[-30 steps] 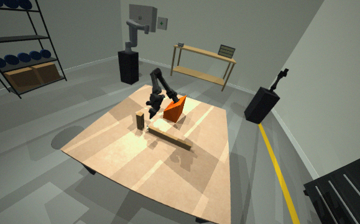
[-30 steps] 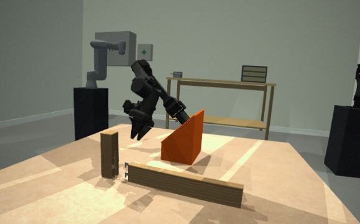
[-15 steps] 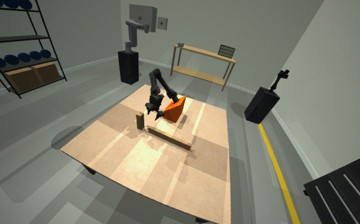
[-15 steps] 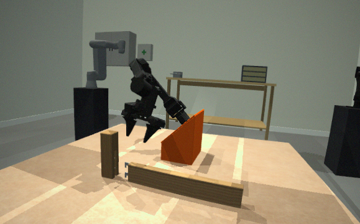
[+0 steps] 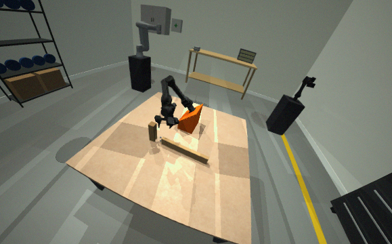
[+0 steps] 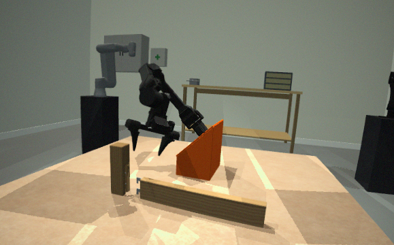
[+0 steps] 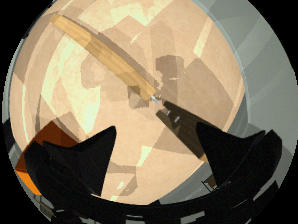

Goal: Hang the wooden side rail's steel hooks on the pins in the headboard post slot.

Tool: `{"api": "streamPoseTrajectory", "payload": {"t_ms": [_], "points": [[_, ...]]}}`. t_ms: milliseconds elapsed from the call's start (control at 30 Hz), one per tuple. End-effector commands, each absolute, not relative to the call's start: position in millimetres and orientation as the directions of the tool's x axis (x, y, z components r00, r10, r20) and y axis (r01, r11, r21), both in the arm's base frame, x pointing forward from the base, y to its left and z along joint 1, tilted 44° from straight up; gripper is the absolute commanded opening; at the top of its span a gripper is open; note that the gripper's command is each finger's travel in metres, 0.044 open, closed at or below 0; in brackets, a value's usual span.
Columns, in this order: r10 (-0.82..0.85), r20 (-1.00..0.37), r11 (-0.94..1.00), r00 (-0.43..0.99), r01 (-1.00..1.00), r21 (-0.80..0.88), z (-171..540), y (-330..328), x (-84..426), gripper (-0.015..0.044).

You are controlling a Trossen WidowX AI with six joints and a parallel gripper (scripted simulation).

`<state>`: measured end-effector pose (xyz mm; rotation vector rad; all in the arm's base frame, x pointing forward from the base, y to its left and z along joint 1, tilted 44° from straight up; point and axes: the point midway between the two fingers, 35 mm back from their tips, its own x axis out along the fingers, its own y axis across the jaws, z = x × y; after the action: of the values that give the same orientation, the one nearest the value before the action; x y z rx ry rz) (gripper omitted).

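Observation:
The wooden side rail (image 5: 185,150) (image 6: 201,201) (image 7: 100,50) lies on its long edge on the table. Its steel hooks (image 6: 138,187) point at the headboard post (image 5: 152,131) (image 6: 120,168) (image 7: 178,124). The post stands upright just left of the rail's end, and a small gap shows between the hooks and the post's slot side. My gripper (image 5: 165,122) (image 6: 147,150) (image 7: 157,128) is open and empty. It hangs above the table behind the post, fingers pointing down, touching neither the rail nor the post.
An orange wedge block (image 5: 190,119) (image 6: 201,154) stands on the table (image 5: 189,203) right of my gripper, behind the rail. Black pedestals, a wooden bench and a shelf rack stand on the floor around the table.

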<state>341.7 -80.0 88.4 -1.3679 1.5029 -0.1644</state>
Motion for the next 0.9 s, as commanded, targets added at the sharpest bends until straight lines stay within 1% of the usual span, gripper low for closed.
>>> {"api": "streamPoseTrajectory", "payload": {"t_ms": [0,100,200,267,867], "points": [[-0.812,-0.571,-0.128,0.121,-0.991,-0.028,104.2,-91.3,350.5,0.0440],[-0.815,-0.570,-0.228,0.101,-0.961,0.156,106.6,-94.1,350.8,0.0440],[-0.818,-0.569,-0.317,0.082,-0.890,0.328,108.9,-96.8,350.9,0.0440],[-0.819,-0.569,-0.348,0.075,-0.853,0.388,109.7,-97.7,351.0,0.0440],[-0.819,-0.569,-0.352,0.074,-0.849,0.395,109.8,-97.8,351.0,0.0440]]}}
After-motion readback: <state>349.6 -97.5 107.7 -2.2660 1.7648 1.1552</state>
